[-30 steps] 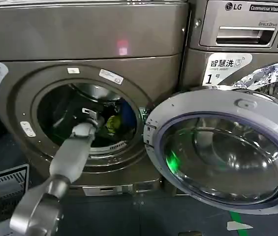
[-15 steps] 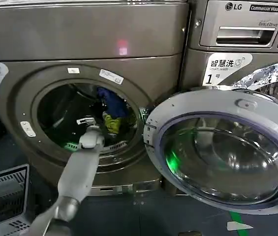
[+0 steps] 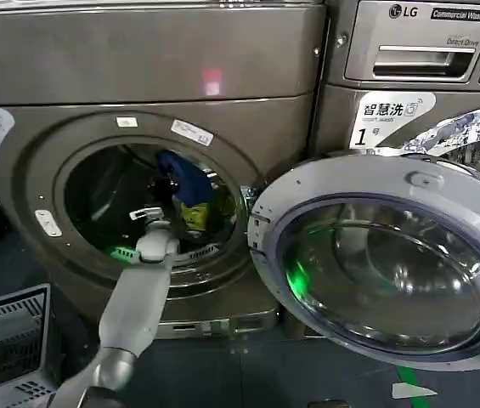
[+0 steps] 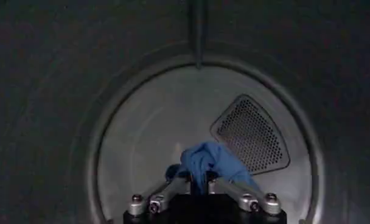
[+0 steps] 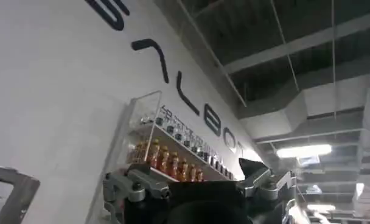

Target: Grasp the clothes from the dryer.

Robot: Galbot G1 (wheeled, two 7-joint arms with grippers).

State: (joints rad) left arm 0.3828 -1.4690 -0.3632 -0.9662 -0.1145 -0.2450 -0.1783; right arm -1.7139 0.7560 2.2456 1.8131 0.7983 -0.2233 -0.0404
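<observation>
The dryer [image 3: 138,76] stands with its grey glass door [image 3: 392,263] swung open to the right. My left arm reaches through the porthole, and the left gripper [image 3: 174,185] is inside the drum. Its fingers are shut on the clothes [image 3: 192,185], a blue piece hanging up with yellow-green fabric [image 3: 194,218] below it. From the left wrist, the left gripper [image 4: 197,178] pinches the blue cloth [image 4: 210,161] in front of the drum's back wall. The right gripper [image 5: 196,182] is raised away from the machine with its jaws apart and nothing between them.
A grey slatted basket [image 3: 6,336] sits on the floor at lower left. The LG machine [image 3: 418,51] with the chrome ring stands on the right behind the open door. The door fills much of the space on that side.
The left gripper has closed on the bundle and lifted it; the blue cloth now hangs up in the drum opening. The forearm has swung slightly rightward and drawn back.
</observation>
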